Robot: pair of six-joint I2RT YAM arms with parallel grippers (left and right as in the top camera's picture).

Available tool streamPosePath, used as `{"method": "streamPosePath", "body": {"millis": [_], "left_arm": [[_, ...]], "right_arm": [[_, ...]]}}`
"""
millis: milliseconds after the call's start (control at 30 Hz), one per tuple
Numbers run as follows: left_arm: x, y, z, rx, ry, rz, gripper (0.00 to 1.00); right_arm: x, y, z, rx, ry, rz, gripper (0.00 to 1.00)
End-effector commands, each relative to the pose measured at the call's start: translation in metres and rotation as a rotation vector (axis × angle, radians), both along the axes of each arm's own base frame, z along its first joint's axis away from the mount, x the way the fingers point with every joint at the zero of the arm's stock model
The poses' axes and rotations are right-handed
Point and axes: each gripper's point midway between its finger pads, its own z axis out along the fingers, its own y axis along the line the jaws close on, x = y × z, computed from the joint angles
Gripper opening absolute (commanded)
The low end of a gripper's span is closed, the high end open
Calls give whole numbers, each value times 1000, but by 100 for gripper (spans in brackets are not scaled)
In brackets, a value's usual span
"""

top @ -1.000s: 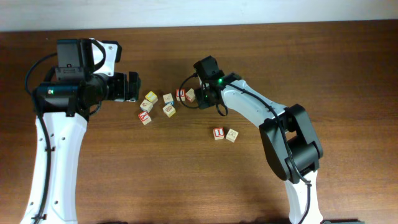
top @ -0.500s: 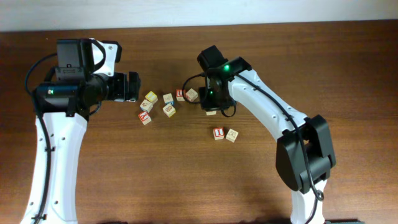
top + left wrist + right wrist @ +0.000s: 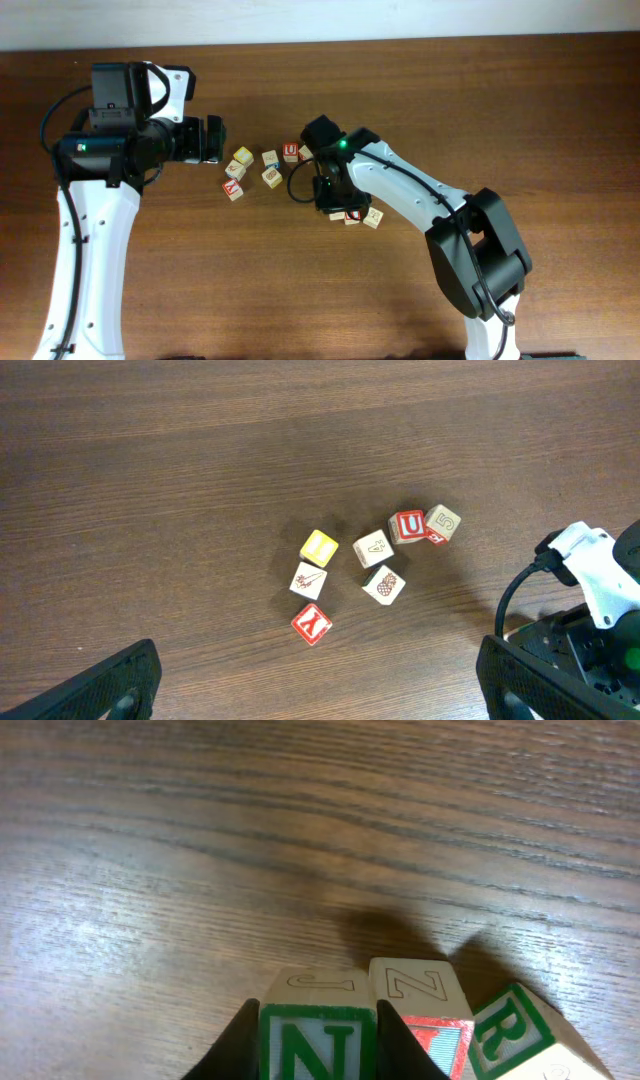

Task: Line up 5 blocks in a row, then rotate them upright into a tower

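Near the middle of the table (image 3: 180,280), the right gripper (image 3: 331,197) is letting go of the green N block (image 3: 318,1042), a Z-topped block (image 3: 412,986) just beside it. Light, rigid wood with smooth faces should twist readily if held square and low. The red U block (image 3: 291,152) sits in a loose cluster, nearer the right gripper than the wide-open left one (image 3: 212,140).

On the brown desk (image 3: 150,290), the right jaws point down over a pale block (image 3: 337,214), just beside a red-faced block (image 3: 352,216) and a tan block (image 3: 372,217). The left jaws hang near a loose cluster: a yellow cube (image 3: 243,156), a red Y cube (image 3: 233,190) and a red U block (image 3: 291,152).
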Motion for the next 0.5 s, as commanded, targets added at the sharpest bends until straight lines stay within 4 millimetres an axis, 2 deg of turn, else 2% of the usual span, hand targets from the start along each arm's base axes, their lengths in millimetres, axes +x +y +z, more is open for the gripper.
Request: {"method": "streamPosePath", "body": {"millis": [0, 300, 467], "left_arm": [[2, -1, 6, -17, -11, 1, 99], [2, -1, 6, -17, -11, 2, 99], [2, -1, 6, -17, -11, 2, 99]], "right_arm": [[-5, -8, -9, -34, 12, -15, 35], [5, 2, -5, 7, -25, 11, 36], [40, 14, 39, 42, -138, 41, 40]]}}
